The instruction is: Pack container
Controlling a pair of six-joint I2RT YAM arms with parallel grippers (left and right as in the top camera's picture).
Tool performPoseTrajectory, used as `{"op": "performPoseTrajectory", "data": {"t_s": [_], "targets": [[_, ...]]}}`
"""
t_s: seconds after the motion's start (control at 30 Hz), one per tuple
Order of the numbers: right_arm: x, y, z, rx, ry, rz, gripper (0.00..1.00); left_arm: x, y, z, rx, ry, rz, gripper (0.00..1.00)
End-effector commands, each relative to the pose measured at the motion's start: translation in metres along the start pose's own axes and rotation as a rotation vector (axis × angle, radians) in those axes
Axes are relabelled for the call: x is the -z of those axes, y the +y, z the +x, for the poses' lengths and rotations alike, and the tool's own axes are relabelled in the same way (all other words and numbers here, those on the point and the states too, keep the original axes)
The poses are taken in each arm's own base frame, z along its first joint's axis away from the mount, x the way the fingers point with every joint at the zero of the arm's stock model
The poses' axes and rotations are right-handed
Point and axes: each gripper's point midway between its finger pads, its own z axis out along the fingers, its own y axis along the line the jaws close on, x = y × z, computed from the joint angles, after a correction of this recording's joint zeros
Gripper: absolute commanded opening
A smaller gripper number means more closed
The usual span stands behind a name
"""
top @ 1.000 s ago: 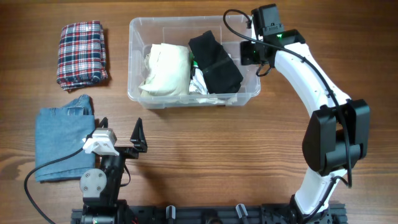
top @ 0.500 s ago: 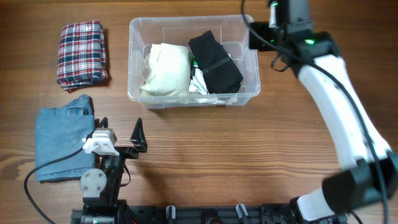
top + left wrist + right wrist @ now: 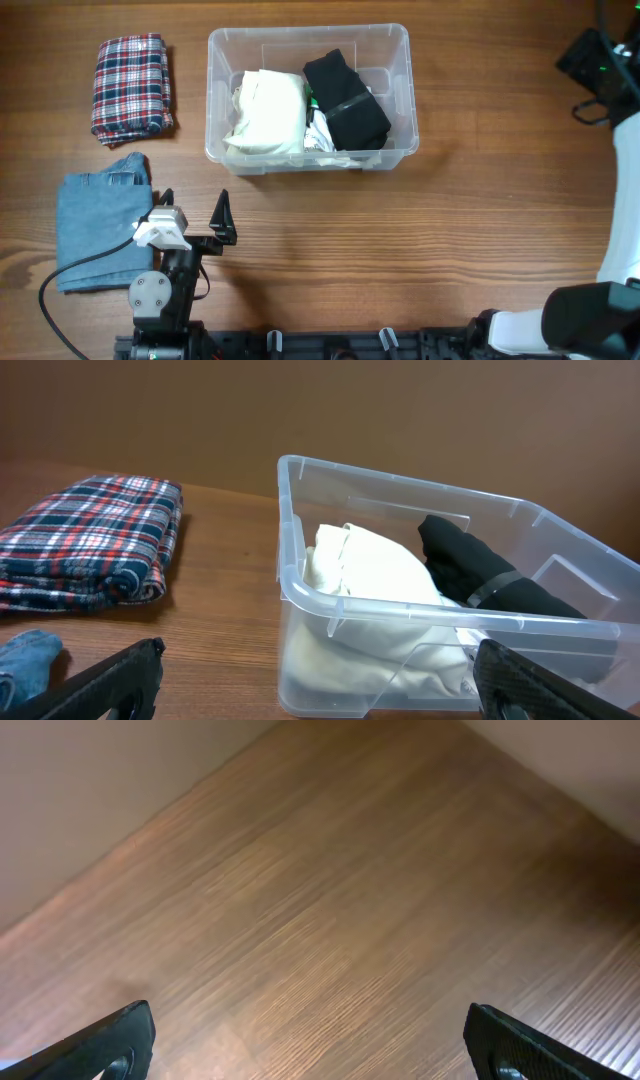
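The denim [image 3: 95, 225] lay left of the bin [image 3: 395, 35], beside the left hand [image 3: 193, 197]; the right hand [image 3: 310, 1035] was far right of the bin. Both gaped empty.

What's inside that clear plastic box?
The container holds a folded cream garment beside a black garment. A crumpled white item peeks out between them, mostly covered; what it is cannot be told.

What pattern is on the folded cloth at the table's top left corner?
The folded cloth is plaid: red, white and dark navy checks, clearest in the overhead view.
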Motion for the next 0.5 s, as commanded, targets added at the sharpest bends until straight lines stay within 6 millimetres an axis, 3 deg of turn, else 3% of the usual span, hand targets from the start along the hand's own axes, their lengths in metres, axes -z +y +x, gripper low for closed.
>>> {"op": "performPoseTrajectory", "data": {"t_s": [0.0, 0.47], "targets": [[-0.0163, 0.0044, 0.0141, -0.049, 0.063, -0.024, 1.0, 0.0002, -0.0016, 0.002, -0.019, 0.005, 0.012, 1.0], [-0.0221, 0.0047, 0.0169, -0.047, 0.076, -0.019, 1.0, 0.0002, -0.0019, 0.0016, -0.019, 0.004, 0.013, 1.0]]}}
